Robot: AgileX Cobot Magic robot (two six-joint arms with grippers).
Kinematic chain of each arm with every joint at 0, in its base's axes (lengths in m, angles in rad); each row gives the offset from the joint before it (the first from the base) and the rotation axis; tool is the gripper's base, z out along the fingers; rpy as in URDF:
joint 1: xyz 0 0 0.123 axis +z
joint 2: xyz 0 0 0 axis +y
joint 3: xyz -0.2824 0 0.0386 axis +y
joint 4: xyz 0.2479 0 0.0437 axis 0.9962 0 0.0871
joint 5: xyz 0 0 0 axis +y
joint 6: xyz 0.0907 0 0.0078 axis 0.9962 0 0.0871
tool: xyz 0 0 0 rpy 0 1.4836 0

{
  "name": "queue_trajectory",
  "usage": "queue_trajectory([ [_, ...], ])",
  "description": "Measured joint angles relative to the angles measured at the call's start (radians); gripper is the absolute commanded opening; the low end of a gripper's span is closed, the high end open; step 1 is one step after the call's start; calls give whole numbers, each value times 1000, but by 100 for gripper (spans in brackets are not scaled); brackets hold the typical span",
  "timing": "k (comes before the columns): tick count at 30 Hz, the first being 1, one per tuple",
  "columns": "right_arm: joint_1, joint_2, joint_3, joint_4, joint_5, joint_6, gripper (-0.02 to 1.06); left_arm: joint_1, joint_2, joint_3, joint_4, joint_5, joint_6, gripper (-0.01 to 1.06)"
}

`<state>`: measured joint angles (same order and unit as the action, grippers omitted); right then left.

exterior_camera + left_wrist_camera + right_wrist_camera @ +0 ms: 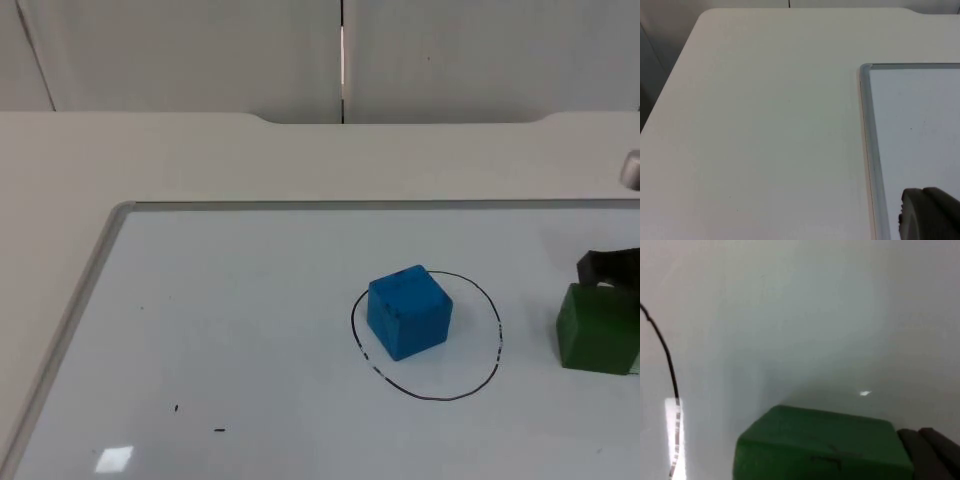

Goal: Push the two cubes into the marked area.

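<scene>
Top view. A white dry-erase board with a thin grey metal frame (pixel 118 212) lies flat on the pale cream table top (pixel 200 160), which ends at a grey partition wall (pixel 180 50). A hand-drawn black circle (pixel 497 345) on the board surface marks the target area and serves here as the landmark.

The blue cube with scuffed, matt faces (pixel 409 312) sits inside the circle, in the half toward the left arm's side, its corner close to the line there. The dark green cube (pixel 598 328) rests on the board outside the circle, on the right arm's side, apart from the line and from the blue cube.

The right gripper (pixel 608 268), seen as a black part at the picture's edge, stands at the green cube's right side, away from the circle, and appears to touch its top edge. Its jaws are shut, and no grasp on the cube is visible.

Right wrist view. The green cube (pixel 825 450) lies just ahead of a black fingertip (pixel 932 452), with an arc of the circle (pixel 662 347) beyond it on the board.

Left wrist view. The left gripper, represented by one dark fingertip (pixel 930 215), waits above the board's framed corner (pixel 866 67), well away from the circle, with bare table top beside it. Its jaws are shut; nothing is seen in its hold.
</scene>
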<state>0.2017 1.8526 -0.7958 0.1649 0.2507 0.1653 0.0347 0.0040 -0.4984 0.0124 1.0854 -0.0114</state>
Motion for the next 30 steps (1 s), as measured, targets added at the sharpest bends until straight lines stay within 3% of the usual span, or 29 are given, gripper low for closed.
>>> queue_trajectory([
  [11, 2, 0, 0, 8, 36, 4, 0, 0, 0, 0, 0, 0, 2, 0],
  [24, 2, 0, 0, 102, 59, 4, 0, 0, 0, 0, 0, 0, 2, 0],
  [30, 48, 0, 0, 132, 37, 4, 0, 0, 0, 0, 0, 0, 2, 0],
])
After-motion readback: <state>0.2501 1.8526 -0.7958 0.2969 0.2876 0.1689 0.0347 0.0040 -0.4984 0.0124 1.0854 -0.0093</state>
